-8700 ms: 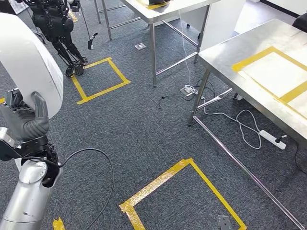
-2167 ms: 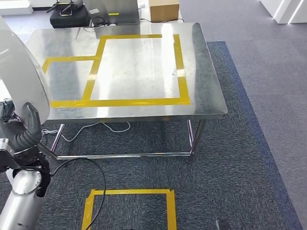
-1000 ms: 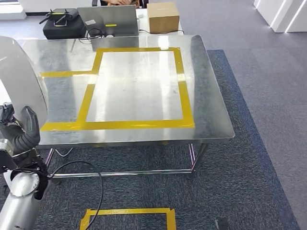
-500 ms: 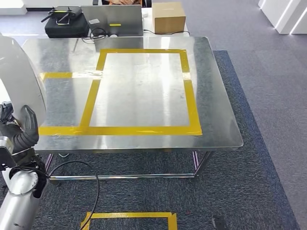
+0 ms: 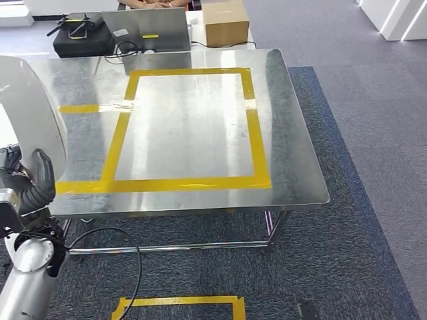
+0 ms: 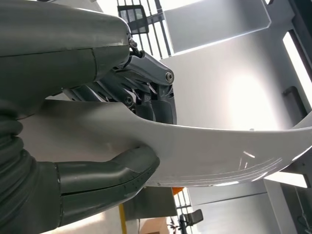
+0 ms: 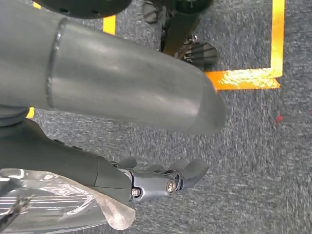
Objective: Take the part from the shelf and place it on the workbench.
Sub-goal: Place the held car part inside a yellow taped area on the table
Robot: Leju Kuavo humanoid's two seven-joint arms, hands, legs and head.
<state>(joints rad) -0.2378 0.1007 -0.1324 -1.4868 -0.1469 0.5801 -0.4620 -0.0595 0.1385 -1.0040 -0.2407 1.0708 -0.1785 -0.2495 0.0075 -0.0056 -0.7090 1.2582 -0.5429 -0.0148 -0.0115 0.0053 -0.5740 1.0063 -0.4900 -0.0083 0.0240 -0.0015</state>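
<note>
The part (image 5: 26, 113) is a large white curved shell at the left edge of the head view. My left hand (image 5: 29, 185) grips its lower edge and holds it up in front of my left side. In the left wrist view the thumb (image 6: 110, 178) presses under the white part (image 6: 221, 151) and the darker fingers (image 6: 147, 97) clamp it from the other side. The workbench (image 5: 294, 160) is a steel table straight ahead, marked with a yellow tape rectangle (image 5: 257, 140). My right hand (image 7: 158, 183) hangs over the grey carpet, fingers stretched out, holding nothing.
A laptop (image 5: 146, 30), a black case (image 5: 78, 37) and a cardboard box (image 5: 225, 22) stand on a second table behind the workbench, where a person's hands (image 5: 151, 3) show. A yellow tape square (image 5: 181, 303) lies on the carpet before me, and a black cable hangs from my left arm.
The camera has turned from open floor to face the workbench, which has drawn closer and now shifted slightly left. My left hand keeps its hold on the white part.
</note>
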